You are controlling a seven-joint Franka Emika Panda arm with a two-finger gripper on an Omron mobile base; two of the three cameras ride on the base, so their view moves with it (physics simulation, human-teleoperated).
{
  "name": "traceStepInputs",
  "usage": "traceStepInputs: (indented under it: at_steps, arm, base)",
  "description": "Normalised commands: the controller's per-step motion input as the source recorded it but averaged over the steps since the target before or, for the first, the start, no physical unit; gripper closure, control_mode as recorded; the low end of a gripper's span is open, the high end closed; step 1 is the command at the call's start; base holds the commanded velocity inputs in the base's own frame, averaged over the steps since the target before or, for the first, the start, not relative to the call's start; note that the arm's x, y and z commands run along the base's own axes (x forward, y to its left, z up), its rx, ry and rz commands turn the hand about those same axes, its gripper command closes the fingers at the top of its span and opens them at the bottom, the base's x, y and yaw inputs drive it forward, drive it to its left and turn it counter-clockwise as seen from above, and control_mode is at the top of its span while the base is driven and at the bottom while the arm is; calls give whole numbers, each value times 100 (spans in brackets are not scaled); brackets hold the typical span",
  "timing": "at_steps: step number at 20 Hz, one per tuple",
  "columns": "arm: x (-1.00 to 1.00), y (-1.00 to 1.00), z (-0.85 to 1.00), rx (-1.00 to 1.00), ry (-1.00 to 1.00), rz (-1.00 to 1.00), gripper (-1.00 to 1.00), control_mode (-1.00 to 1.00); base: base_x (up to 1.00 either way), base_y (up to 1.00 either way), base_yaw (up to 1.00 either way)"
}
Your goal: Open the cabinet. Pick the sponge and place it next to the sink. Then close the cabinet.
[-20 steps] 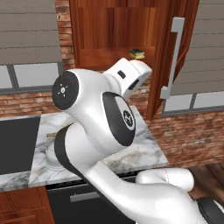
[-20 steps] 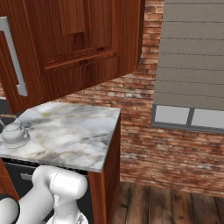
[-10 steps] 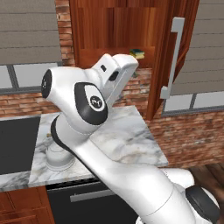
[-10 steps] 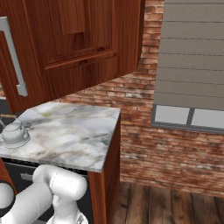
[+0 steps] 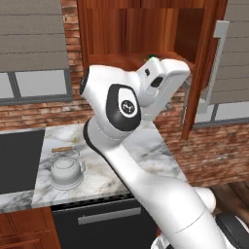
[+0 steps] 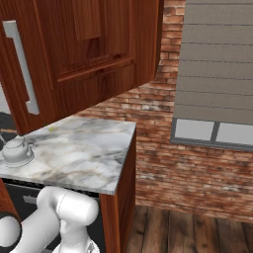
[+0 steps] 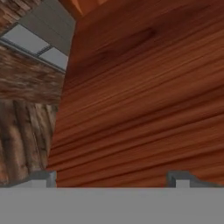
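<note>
The cabinet (image 5: 131, 29) stands open, its door (image 5: 206, 53) swung out to the right with the silver bar handle (image 5: 217, 63) facing away; the right base view has the door (image 6: 84, 54) and handle (image 6: 22, 74) from outside. My gripper (image 5: 177, 92) hangs at shelf height in front of the opening, close to the door. The hand view puts its fingertips (image 7: 43, 177) wide apart, open and empty, in front of red-brown wood (image 7: 144, 100). Just a green sliver of the sponge (image 5: 152, 58) peeks over the hand. The dark sink (image 5: 19, 158) lies at the counter's far left.
A grey kettle (image 5: 65, 170) stands on the marble counter (image 5: 146, 151), also the kettle (image 6: 17, 150) at left. A black appliance front with a grey handle (image 5: 107, 215) is below. Brick wall, windows (image 6: 212, 133) and wooden floor (image 6: 188, 227) lie to the right.
The arm has turned and the hand has swung right, from in front of the shelf toward the open door. It now covers most of the sponge. The fingers stay wide apart.
</note>
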Motion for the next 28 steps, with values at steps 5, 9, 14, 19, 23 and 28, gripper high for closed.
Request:
traceStepInputs:
  at_steps: [5,9,14,19,23,28]
  arm:
    - [-45,-91,0,0,0,-23,-100,-100]
    - [-27,-81,0,0,0,-21,-100,-100]
    - [-1,-72,0,0,0,-18,-100,-100]
    - [0,-68,0,0,0,-15,-100,-100]
    - [0,-71,0,0,-4,-12,-100,-100]
    - [0,-61,0,0,-5,-10,-100,-100]
  base:
    - [0,0,0]
    - [0,0,0]
    - [0,0,0]
    - [0,0,0]
    - [0,0,0]
    - [0,0,0]
